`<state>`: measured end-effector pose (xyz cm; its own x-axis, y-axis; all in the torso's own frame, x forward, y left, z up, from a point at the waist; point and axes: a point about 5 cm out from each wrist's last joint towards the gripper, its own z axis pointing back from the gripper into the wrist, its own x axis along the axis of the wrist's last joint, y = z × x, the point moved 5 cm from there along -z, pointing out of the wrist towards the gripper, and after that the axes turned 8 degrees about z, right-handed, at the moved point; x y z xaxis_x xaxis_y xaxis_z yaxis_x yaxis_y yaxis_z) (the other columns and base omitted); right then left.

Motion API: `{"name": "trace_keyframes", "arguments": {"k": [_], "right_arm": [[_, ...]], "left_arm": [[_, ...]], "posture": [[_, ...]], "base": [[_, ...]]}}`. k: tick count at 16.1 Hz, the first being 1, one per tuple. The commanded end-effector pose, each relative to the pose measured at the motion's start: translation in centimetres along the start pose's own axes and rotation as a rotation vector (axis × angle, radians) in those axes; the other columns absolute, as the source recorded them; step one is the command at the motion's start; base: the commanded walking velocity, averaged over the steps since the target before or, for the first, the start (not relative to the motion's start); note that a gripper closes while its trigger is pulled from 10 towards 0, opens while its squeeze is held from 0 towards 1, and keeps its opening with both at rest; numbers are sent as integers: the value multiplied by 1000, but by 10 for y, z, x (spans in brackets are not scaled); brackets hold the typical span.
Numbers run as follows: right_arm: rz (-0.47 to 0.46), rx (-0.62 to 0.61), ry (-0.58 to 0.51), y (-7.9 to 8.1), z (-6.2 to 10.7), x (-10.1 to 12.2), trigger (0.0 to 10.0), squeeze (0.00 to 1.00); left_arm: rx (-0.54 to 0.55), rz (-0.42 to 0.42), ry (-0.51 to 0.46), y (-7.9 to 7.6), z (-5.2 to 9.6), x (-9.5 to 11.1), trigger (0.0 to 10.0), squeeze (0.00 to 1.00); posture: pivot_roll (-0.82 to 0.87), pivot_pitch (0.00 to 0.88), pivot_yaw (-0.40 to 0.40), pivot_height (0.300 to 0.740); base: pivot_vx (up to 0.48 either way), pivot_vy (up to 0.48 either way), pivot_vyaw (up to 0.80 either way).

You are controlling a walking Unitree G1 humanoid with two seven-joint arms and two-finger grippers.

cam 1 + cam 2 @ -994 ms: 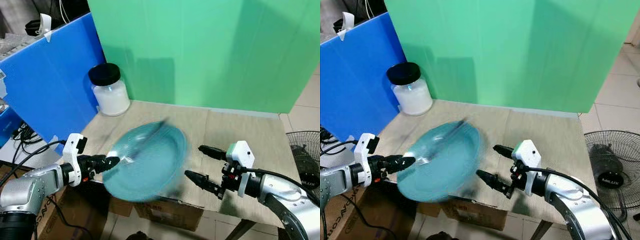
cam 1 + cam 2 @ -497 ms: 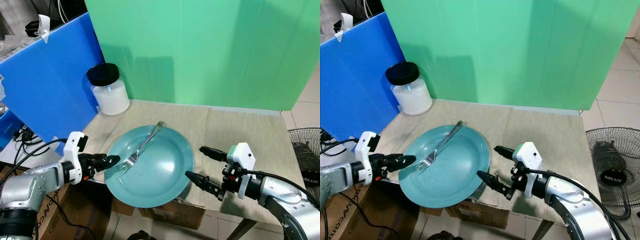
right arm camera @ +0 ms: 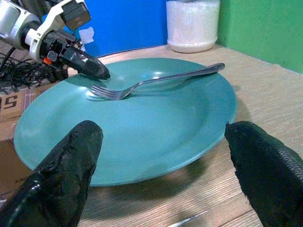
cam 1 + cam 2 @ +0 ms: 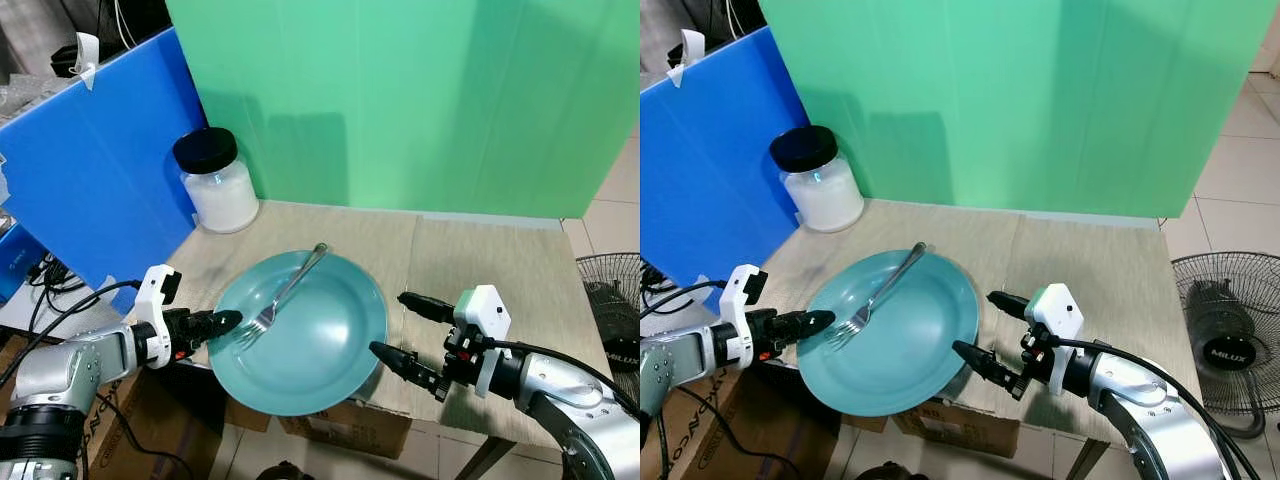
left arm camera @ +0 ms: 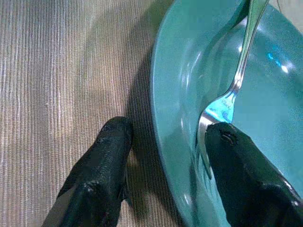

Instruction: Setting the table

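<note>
Backdrop: a green panel (image 4: 400, 100) stands behind the table, a blue panel (image 4: 90, 170) at its 9 o'clock side; tiled floor and a fan (image 4: 610, 300) lie at 3 o'clock.
Table: a tan, ribbed table (image 4: 480, 270) with a cardboard box (image 4: 340, 425) under its near edge.
Jar: a white jar (image 4: 217, 182) with a black lid sits at the table's 10 o'clock corner, close to both panels, well apart from the plate.
Plate: a teal plate (image 4: 310, 350) lies flat near the table's near edge, its 6 o'clock rim hanging over the edge above the box.
Fork: a metal fork (image 4: 288, 290) lies in the plate, handle towards 1 o'clock resting on the rim, tines towards 8 o'clock near the left gripper.
Left gripper: the left gripper (image 4: 222, 322) sits at the plate's 9 o'clock rim; in its wrist view the two fingers (image 5: 102, 170) stand apart and straddle the rim, one on the table outside it, the other inside the plate just beside the fork tines. Whether they press the rim, I cannot tell.
Right gripper: the right gripper (image 4: 395, 328) is at the plate's 3 o'clock side, fingers (image 4: 400, 362) spread wide, holding nothing; the near finger is just beside the rim, the far one over bare table.
</note>
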<state>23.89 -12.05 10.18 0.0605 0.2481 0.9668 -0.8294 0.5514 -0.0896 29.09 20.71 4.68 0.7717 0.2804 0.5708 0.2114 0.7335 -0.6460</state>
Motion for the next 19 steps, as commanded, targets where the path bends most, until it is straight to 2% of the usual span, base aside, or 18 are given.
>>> {"name": "trace_keyframes", "arguments": {"k": [1,3,7,13,14,17,19], "right_arm": [[15,16,-24,3,-1,7,10000,0],[14,25,-24,4,-2,7,10000,0],[16,31,-25,4,-3,8,10000,0],[16,34,-27,4,-3,8,10000,0],[16,35,-27,5,-3,8,10000,0],[17,34,-32,4,-3,10,10000,0],[16,30,-36,3,-3,11,10000,0]], "left_arm": [[-6,45,-13,1,1,1,0,0],[-37,83,-31,-3,-1,2,0,0],[-57,90,-19,-10,-6,0,0,0],[-50,123,-50,-8,-7,7,0,0],[-50,129,-67,-8,-6,10,0,0],[-57,153,-194,-11,1,38,0,0],[-41,151,-243,-12,3,51,0,0]], "posture": [[78,0,171,740],[82,0,165,740],[82,0,165,740],[81,0,167,740],[81,0,167,740],[83,0,165,740],[83,0,165,740]], "base": [[0,0,0],[0,0,0],[0,0,0],[0,0,0],[0,0,0],[0,0,0],[0,0,0]]}}
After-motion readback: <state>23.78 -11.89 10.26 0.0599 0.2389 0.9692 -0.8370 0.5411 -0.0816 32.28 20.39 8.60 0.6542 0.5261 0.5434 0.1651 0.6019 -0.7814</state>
